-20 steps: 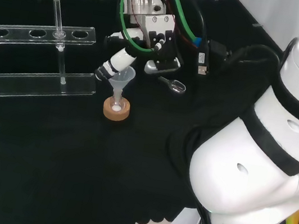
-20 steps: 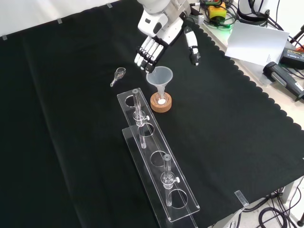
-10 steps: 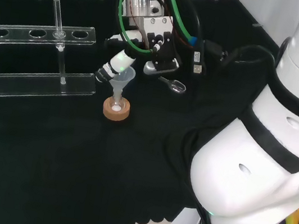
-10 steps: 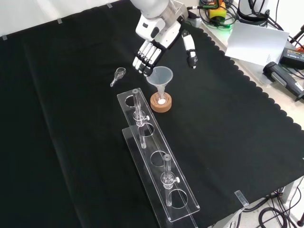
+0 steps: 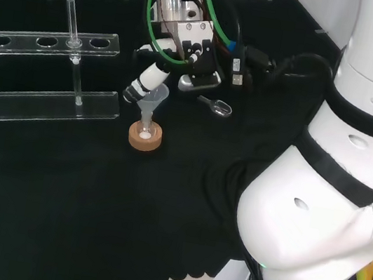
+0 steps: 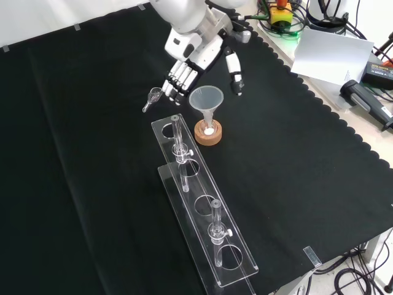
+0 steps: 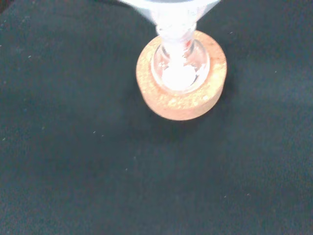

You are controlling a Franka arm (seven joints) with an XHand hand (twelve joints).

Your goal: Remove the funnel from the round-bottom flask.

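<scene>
Shifting toward nine o'clock in the front view, the hand (image 6: 195,54) is hanging open and empty.
One funnel (image 6: 206,101) is standing upright, mouth up, in one flask (image 7: 180,68) on one cork ring (image 6: 208,134), center counter (image 6: 80,153).

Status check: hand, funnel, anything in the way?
Hand open, fingers straight, hovering by the funnel, not gripping. Funnel seated in round-bottom flask on cork ring. Test-tube rack close alongside; small glass spoon nearby.

a clear flask (image 7: 180,66) sits in a cork ring (image 7: 182,98) on black cloth (image 7: 88,166), funnel stem (image 7: 173,22) in its neck.
</scene>
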